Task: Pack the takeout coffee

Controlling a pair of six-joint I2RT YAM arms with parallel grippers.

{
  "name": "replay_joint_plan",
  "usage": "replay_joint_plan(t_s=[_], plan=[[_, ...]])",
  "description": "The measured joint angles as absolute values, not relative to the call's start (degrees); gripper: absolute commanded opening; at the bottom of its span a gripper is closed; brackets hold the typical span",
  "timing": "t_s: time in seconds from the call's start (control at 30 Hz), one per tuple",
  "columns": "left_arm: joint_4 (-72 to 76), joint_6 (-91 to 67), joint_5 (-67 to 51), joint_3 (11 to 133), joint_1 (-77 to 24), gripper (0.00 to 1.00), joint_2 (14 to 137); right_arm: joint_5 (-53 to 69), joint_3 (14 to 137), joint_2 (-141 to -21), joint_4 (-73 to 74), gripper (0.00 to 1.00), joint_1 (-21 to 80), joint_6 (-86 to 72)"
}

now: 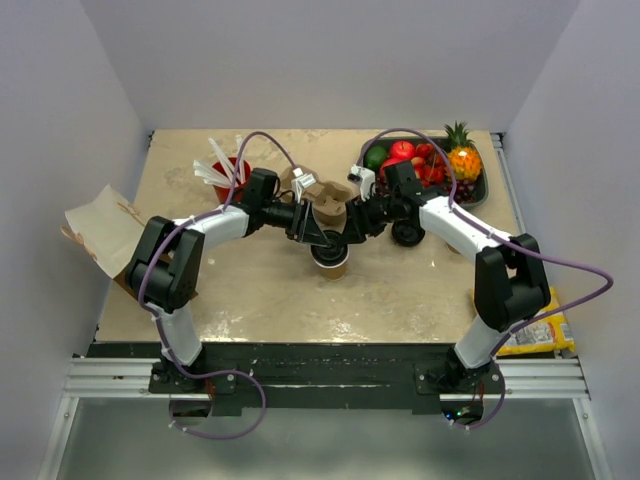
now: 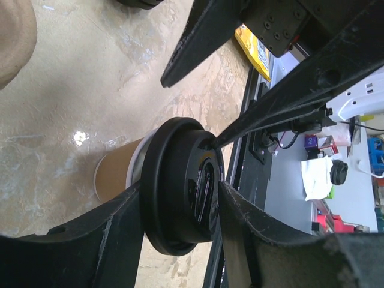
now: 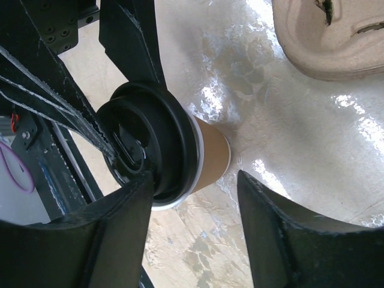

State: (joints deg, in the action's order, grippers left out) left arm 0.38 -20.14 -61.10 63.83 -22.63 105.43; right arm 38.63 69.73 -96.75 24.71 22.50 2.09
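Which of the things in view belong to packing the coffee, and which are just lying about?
Job: takeout coffee; probably also the pulp cup carrier and paper bag.
Lying about: fruit tray, red cup, yellow packet.

One takeout coffee, one pulp carrier.
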Motion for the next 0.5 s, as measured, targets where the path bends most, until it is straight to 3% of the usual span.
replay_joint_plan(t_s=[0.33, 0.4, 0.43, 0.5], plan=[[0.23, -19.0, -61.08, 63.88, -23.18, 0.54, 105.12, 40.01, 69.73, -96.77, 24.77, 0.55, 22.57, 1.89], [-0.05, -18.59, -60.73, 63.88, -23.35, 0.57, 104.66, 40.05, 69.73, -96.77, 24.77, 0.56, 22.61, 1.89], [-0.12, -18.39, -60.6, 63.88, -23.42, 0.64, 104.4, 40.05, 69.73, -96.77, 24.8, 0.56, 22.61, 1.89], [-1.02, -18.0, -59.48, 63.88, -23.57, 0.65, 103.55, 40.07, 69.73, -96.77, 24.8, 0.57, 22.72, 1.89]])
